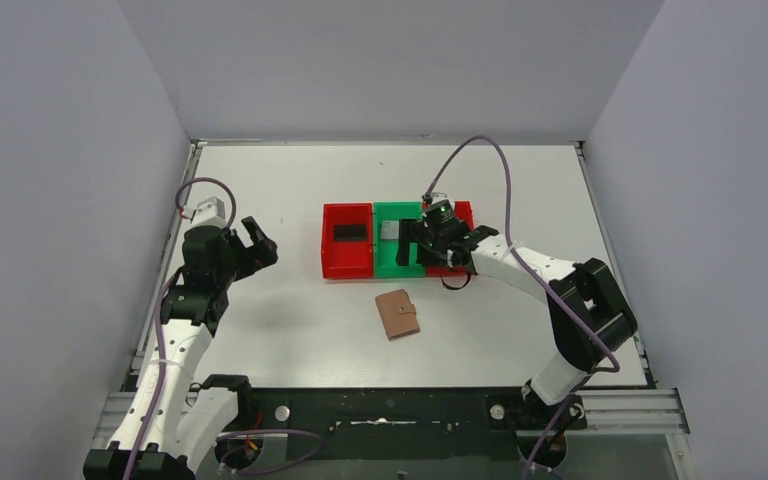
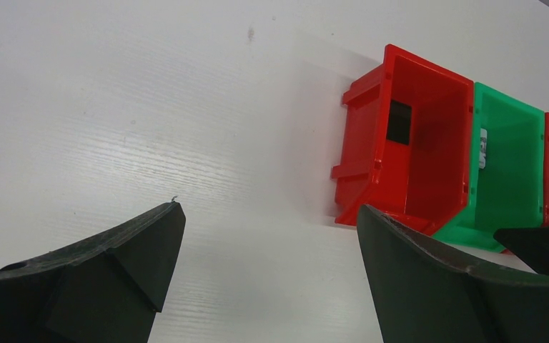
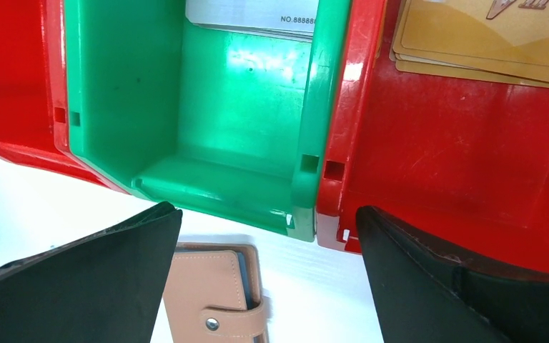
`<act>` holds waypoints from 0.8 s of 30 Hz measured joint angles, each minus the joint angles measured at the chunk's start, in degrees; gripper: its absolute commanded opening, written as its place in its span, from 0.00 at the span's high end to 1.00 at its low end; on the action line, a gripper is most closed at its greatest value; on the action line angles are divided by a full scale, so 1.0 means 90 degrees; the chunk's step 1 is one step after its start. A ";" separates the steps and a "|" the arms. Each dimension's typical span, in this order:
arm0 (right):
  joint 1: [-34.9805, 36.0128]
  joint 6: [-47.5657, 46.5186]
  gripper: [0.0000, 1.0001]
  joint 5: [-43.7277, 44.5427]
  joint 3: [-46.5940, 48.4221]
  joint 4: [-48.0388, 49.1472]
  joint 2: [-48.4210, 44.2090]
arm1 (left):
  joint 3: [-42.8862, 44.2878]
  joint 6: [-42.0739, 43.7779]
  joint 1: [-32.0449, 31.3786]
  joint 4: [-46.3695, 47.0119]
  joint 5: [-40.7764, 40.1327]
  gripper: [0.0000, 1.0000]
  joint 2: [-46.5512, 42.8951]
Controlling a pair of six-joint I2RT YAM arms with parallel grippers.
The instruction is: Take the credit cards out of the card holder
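1. Your left pincer (image 1: 263, 243) is wide open and holds nothing. It hangs over the left side of the flat white table (image 1: 290, 180), well apart from the bins.
2. Your right pincer (image 3: 268, 214) is wide open too, with nothing in it. It hangs over the near edges of the green plastic bin (image 3: 243, 121) and the right red plastic bin (image 3: 457, 164).
3. The small tan leather card holder (image 1: 397, 313) lies flat on the table. It is near the bins, on their near side, and does not touch them. It is folded shut, and its little strap with a round snap lies across its edge.
4. Three bins stand side by side in a row: the left red plastic bin (image 1: 332, 262), then the green one, then the right red one.
5. A thin black card (image 1: 349, 233) lies in the left red bin.
6. A thin silver-grey card (image 3: 257, 14) lies at the far end of the green bin.
7. Thin gold cards (image 3: 486, 36) lie stacked at the far end of the right red bin.
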 measured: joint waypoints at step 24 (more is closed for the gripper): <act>0.0012 0.0085 0.00 0.0238 0.0039 -0.0243 -0.0182 | 0.0000 0.0000 0.0000 0.0000 0.0002 0.07 0.0000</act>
